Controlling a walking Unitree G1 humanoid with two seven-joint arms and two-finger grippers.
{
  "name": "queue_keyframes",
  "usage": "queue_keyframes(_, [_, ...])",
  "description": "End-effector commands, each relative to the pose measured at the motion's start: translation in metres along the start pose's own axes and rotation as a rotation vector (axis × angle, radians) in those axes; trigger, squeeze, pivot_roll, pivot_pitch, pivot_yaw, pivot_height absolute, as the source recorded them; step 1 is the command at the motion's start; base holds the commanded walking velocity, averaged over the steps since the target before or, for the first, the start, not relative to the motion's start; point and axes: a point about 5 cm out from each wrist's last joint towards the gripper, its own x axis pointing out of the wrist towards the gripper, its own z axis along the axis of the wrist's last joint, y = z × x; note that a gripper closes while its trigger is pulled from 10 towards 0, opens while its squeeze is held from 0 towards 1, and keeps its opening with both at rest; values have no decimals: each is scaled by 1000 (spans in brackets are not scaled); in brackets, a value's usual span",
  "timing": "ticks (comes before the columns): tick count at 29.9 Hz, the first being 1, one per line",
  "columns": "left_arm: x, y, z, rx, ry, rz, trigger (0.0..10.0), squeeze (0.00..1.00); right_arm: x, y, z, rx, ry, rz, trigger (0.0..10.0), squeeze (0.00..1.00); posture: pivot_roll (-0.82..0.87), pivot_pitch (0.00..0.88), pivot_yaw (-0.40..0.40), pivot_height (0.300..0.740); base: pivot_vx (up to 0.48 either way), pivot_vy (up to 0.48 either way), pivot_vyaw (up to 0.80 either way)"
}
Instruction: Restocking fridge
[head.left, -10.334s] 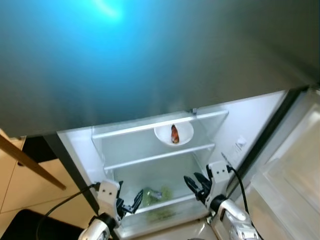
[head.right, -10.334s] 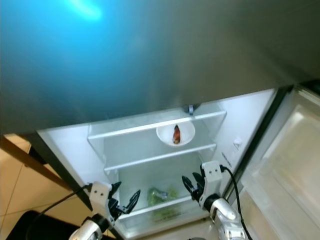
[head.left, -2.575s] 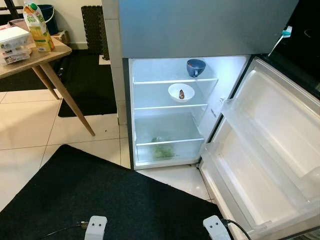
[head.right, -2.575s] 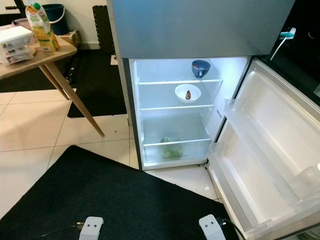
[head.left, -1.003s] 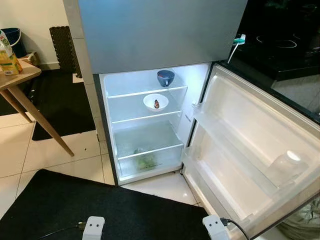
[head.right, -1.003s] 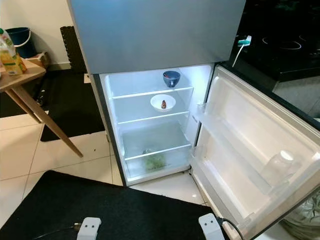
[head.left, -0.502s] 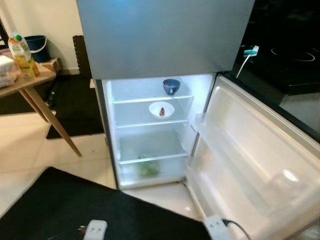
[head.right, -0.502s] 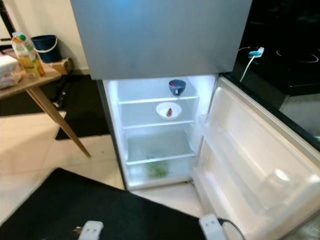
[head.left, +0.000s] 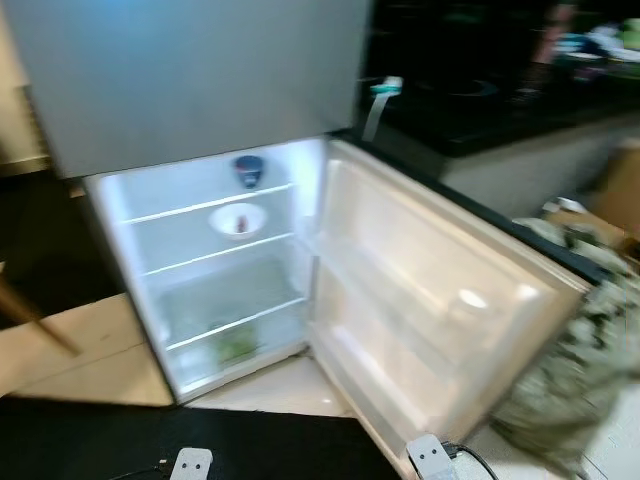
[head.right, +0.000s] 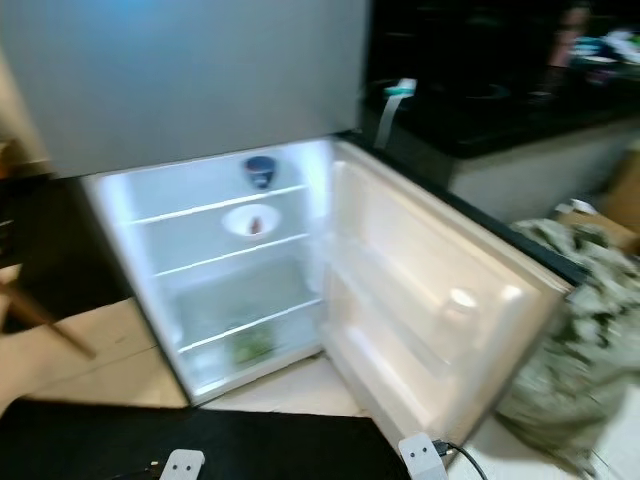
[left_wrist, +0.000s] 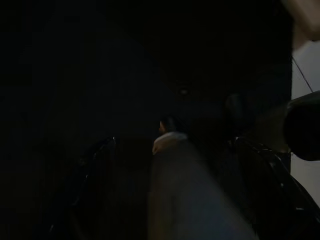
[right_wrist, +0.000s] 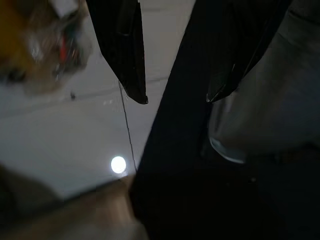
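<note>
The fridge (head.left: 200, 90) stands with its lower door (head.left: 440, 300) swung wide to the right and the inside lit. A blue bowl (head.left: 249, 170) sits on the top shelf. Below it is a white bowl (head.left: 238, 220) with something reddish in it. Greens (head.left: 235, 347) lie in the bottom drawer. Both arms hang low, with their white wrist boxes at the picture's lower edge. My right gripper (right_wrist: 176, 100) is open over floor tile and black mat. In the dark left wrist view, my left gripper (left_wrist: 172, 145) shows faintly, fingers apart, with nothing in it.
A black counter (head.left: 480, 110) runs along the right of the fridge. A crumpled grey-green bag (head.left: 580, 380) lies on the floor past the door's edge. A clear container (head.left: 470, 300) sits in the door shelf. A black mat (head.left: 120, 440) is underfoot, and a wooden table leg (head.left: 35, 328) stands at the left.
The camera has swung to the right and the picture is blurred. The table with the juice carton has left the picture; the counter and bag have come in. Both arms still hang low.
</note>
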Motion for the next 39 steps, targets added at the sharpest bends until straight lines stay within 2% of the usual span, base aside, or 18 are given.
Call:
queue_keyframes(1, [-1, 1, -5, -1, 18, -1, 10000, 0, 0, 0, -2, 2, 5, 6, 10000, 0, -12, 32, -13, 740, 0, 0, -738])
queue_keyframes(6, [0, -1, -2, 3, 7, -21, 10000, 0, 0, 0, -3, 11, 5, 2, 10000, 0, -13, 34, -13, 740, 0, 0, -148])
queue_keyframes(15, [-1, -1, -4, 24, 19, -16, 10000, 0, -1, -1, -4, 17, 8, 0, 10000, 0, -14, 36, -14, 740, 0, -447, 0])
queue_keyframes(39, [-1, -3, -7, -7, 22, -21, 10000, 0, -2, -2, -10, 28, 25, -1, 10000, 0, -15, 42, -16, 740, 0, 0, 0])
